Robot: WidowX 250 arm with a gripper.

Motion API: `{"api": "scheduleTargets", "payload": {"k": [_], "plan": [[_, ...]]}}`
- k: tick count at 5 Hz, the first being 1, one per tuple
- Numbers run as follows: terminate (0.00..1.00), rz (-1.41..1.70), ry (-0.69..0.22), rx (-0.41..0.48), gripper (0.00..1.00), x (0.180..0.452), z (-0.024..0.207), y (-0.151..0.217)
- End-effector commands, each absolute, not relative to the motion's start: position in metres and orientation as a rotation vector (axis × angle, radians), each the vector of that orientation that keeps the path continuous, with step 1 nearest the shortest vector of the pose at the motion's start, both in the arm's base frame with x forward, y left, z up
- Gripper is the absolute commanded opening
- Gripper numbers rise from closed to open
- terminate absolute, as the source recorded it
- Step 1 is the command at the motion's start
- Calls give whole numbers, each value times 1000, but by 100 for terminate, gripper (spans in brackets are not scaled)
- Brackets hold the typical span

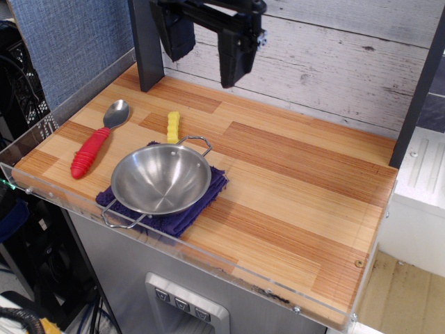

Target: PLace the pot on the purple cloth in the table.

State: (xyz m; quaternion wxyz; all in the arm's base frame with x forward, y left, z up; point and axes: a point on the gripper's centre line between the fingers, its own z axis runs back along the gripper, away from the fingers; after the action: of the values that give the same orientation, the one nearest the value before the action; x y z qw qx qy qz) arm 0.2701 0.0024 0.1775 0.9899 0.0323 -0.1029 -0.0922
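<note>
The right half of the surface [313, 188] is lying bare, leaving wide passage. On the left, the pot [161, 178] is sitting on the purple cloth [182, 213] at the front edge, with a red-handled spoon [96, 141] and a yellow piece [173, 126] crowding just behind. The gripper [205, 45] is hanging high above the back, jaws apart.
</note>
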Motion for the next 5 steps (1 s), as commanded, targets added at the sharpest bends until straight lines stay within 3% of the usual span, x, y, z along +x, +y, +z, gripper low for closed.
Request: {"api": "scheduleTargets", "payload": {"k": [1, 2, 3, 5], "plan": [[0, -152, -213, 80, 100, 257, 190, 4], [0, -155, -195, 35, 100, 258, 188, 5], [0, -166, -120, -33, 100, 258, 185, 5], [0, -166, -120, -33, 100, 258, 185, 5]]}}
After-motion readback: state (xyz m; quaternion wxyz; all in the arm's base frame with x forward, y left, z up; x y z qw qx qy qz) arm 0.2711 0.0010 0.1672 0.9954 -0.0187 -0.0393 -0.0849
